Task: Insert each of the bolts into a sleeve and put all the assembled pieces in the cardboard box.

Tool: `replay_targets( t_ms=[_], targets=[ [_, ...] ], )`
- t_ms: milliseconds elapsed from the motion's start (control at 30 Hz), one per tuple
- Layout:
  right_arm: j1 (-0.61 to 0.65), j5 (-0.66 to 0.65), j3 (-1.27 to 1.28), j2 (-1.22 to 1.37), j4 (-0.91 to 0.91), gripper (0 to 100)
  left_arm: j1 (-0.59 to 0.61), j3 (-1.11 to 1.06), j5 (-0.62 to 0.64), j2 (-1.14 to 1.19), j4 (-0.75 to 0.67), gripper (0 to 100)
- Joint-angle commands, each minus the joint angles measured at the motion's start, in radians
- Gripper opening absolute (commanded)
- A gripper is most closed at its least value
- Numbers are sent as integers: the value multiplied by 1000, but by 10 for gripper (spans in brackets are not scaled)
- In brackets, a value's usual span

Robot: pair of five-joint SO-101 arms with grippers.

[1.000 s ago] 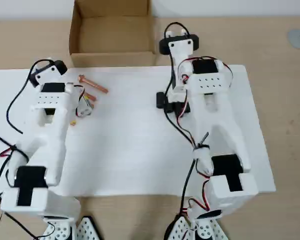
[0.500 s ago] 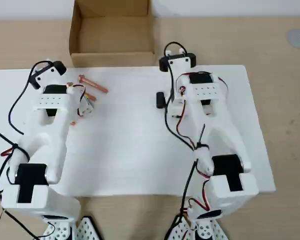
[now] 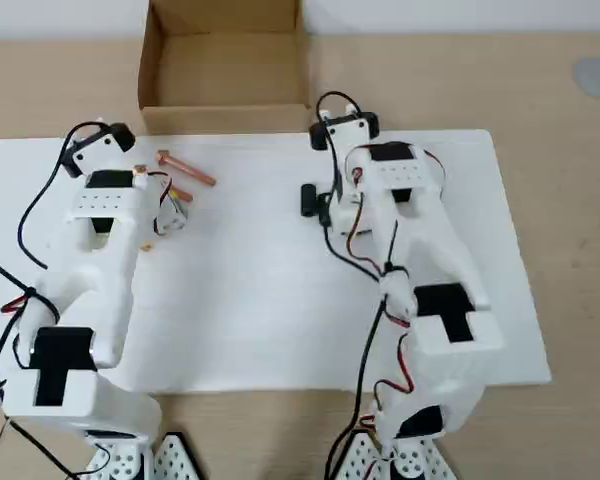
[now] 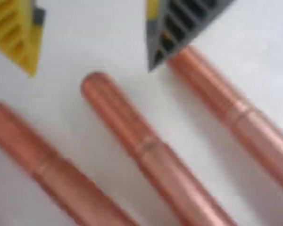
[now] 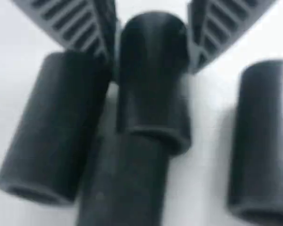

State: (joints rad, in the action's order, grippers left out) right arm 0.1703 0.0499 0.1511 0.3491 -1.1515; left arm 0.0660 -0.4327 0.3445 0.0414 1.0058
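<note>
The right arm has swung left and nearer. The jaws of the right gripper (image 5: 152, 68) clamp a black sleeve (image 5: 151, 103) mid-surface. The left gripper (image 4: 90, 68) hangs with jaws wide and empty over the bolts (image 4: 146, 146) at far left. The step in hand is picking; next, close on one bolt.

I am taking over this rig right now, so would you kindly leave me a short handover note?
Left hand: open, over three copper bolts lying loose on the white mat.
Right hand: shut on one black sleeve, with other sleeves lying beside it.
Cardboard box: beyond the mat's far edge, no pieces seen inside.
Done: no bolt is seen in a sleeve, and nothing is boxed.
Left: fit every bolt into a sleeve, then put all assembled pieces in the box.
</note>
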Motion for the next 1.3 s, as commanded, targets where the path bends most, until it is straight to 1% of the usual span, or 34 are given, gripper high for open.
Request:
replay_targets(
  t_ms=[0,200,300,467,567,633,767,967,1133,1200,1267],
  targets=[
    [-16,-29,-53,58,9,116,15,21,-21,-18,6,171],
    [-15,-69,-58,59,9,113,15,20,-40,-18,8,168],
    [-15,-74,-87,64,-26,112,15,9,-40,-44,9,168],
    [-16,-74,-130,64,-91,103,15,-61,-41,-173,0,167],
    [-15,-91,-131,64,-103,36,14,-107,-41,-265,0,167],
    [-12,-109,-131,64,-104,14,14,-135,-43,-321,-2,167],
    [-8,-109,-130,64,-107,12,9,-178,-74,-404,-2,167],
    [-7,-109,-133,58,-133,12,11,-221,-77,-501,-2,167],
    [28,-109,-205,51,-219,12,6,-250,-100,-582,-2,167],
    [44,-107,-251,27,-262,12,6,-276,-115,-598,-37,167],
    [58,-107,-303,-2,-308,12,6,-338,-146,-599,-129,167]
  ],
)
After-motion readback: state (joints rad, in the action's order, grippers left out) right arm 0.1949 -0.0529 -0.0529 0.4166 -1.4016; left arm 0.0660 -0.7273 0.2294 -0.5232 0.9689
